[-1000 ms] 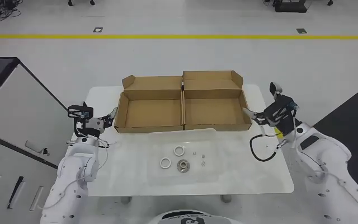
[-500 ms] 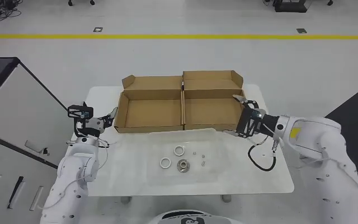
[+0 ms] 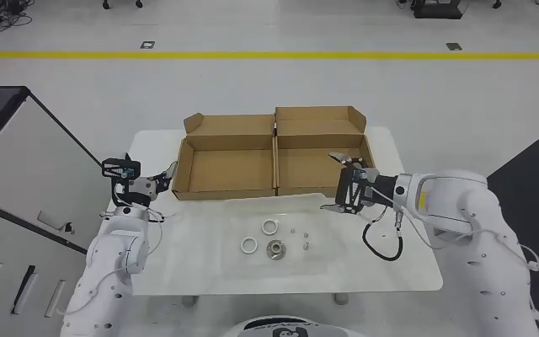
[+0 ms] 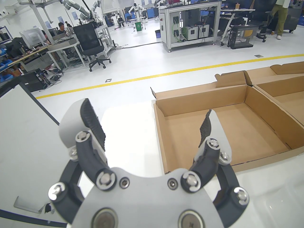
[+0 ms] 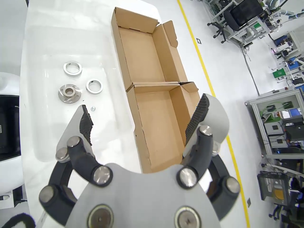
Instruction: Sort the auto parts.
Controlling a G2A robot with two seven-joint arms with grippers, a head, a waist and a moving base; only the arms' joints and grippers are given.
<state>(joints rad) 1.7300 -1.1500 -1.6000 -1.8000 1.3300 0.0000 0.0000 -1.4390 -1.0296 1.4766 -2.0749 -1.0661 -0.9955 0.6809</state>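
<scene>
Left box and right box touch side by side on table, mid-frame. Below them, lower centre: upper ring; lower ring down-left of it; flange just right of lower ring. Right gripper over right box's lower-right part.

A robotics lab is indicated: a yellow floor line is painted, and robot arms, office chairs and equipment racks are seen beyond.

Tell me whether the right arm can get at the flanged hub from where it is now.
Probably yes. The right gripper is open above the front wall of the right cardboard box, and the flanged hub lies in the white tray nearby, with two rings beside it and nothing standing between.
</scene>
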